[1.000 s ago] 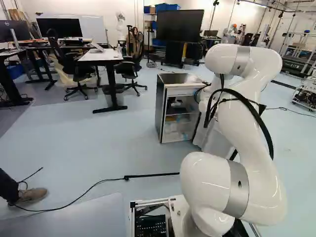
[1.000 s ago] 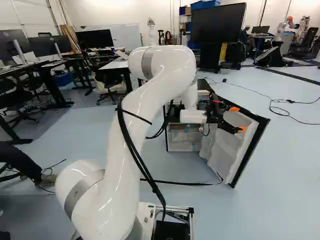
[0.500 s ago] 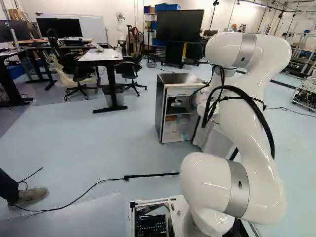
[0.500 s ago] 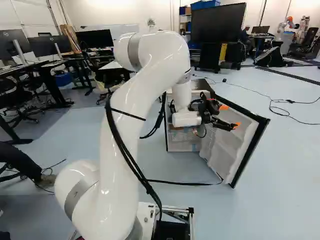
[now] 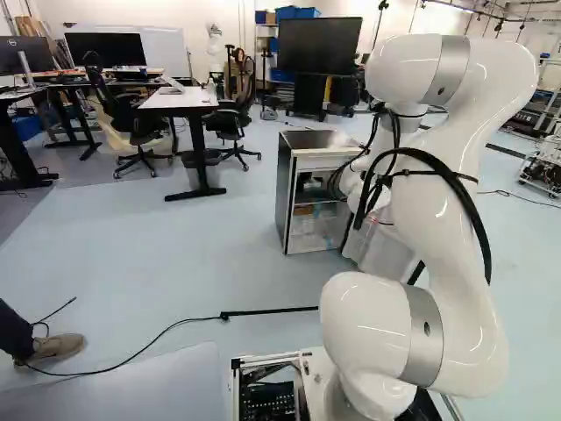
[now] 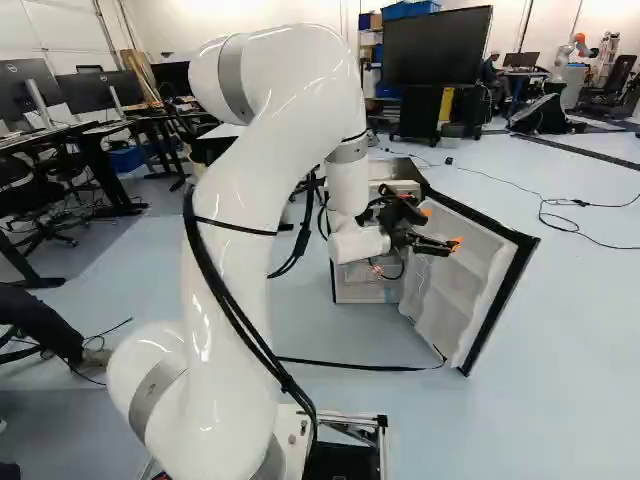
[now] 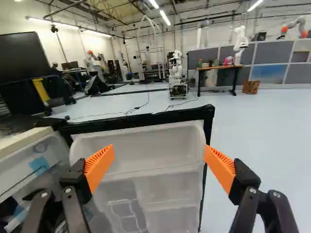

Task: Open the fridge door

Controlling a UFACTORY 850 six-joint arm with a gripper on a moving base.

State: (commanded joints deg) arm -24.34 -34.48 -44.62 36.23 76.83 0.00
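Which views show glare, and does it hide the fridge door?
Left base view: highlights on the arm, a sheen on the fridge top; right base view: bright streaks on the arm again; wrist view: ceiling lights glare white, but the door's inner side is readable.

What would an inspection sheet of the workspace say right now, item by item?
Surface: pale blue floor.
Job's things: small box-shaped fridge with dark shiny top; its white-lined, black-edged door stands wide open.
Clutter: assorted small items on the fridge's shelves.
Hand: black two-fingered hand with orange pads open, facing the door's inner side, gripping nothing.
Cables: thin black cable across the floor; thick black cables along the white arm.
Surroundings: white-topped desk, black office chairs.
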